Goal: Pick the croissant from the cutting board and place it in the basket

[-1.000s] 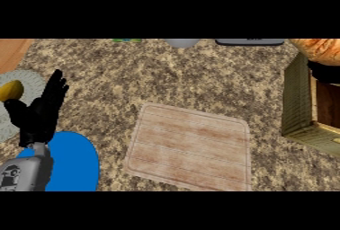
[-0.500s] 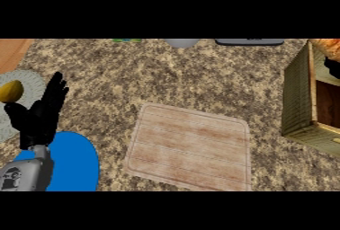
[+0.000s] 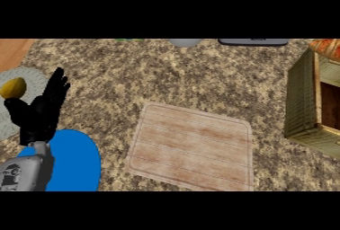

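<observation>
Head view, one entry, items by descending size.

1. Speckled brown granite counter (image 3: 199,81): fills the view and bears everything below.
2. Pale wooden cutting board with rounded corners (image 3: 192,146): centre, lying flat, with a bare top. No croissant lies on it.
3. Olive-green box-shaped basket (image 3: 300,101): right edge, open at the top, with a brown inside. It is cut off by the frame, so most of its inside is unseen.
4. Round blue plate (image 3: 76,161): lower left, partly under the grey left forearm (image 3: 23,173).
5. Black left hand (image 3: 41,114): left side, fingers straight and pointing up, holding nothing, at rest.
6. Pale grey round plate (image 3: 30,76): left edge, behind the left hand, carrying a small yellow oval fruit (image 3: 13,88).
7. Orange-brown ridged shape (image 3: 327,46): top-right corner, just beyond the basket's far wall, and cropped. It may be the croissant, but this cannot be confirmed.
8. Grey rounded vessel (image 3: 185,42) and dark flat slab (image 3: 252,42): far edge, both cropped and unidentified.

Right hand: not in view.

Step, as a judgement: the pick looks done, since the board is bare, and the placing is probably in hand. The next move calls for bringing the croissant over the basket's open top and lowering it inside the walls before letting go.
</observation>
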### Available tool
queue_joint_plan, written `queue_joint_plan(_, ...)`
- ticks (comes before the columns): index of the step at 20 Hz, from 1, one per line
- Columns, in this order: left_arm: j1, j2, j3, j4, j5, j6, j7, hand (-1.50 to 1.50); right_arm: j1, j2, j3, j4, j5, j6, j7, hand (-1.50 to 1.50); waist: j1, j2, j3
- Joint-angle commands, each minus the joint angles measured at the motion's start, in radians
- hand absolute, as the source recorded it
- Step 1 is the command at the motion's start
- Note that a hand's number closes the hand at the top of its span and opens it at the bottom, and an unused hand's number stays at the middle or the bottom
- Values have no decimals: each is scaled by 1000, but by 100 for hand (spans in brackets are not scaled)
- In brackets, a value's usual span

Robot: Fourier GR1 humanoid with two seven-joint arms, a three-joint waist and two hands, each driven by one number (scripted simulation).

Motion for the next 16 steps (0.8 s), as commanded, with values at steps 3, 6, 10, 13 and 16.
queue_joint_plan(3,48,16,13,-31,7,-22,-4,0,-67,-2,-4,208,97,-100,-199,150,-6,-5,0)
queue_joint_plan(6,19,-14,-1,-1,-12,7,-6,0,-194,8,12,291,142,-60,-161,150,-7,-5,0)
queue_joint_plan(10,-18,8,27,81,2,-14,-49,0,-150,48,85,275,204,5,-57,150,-15,-6,-1)
queue_joint_plan(13,8,-1,21,38,8,-13,-28,0,-138,26,91,346,212,56,-99,150,-11,-6,-1)
queue_joint_plan(16,-15,-29,7,57,-19,27,-31,0,-143,20,86,342,210,120,-105,150,-18,-7,-1)
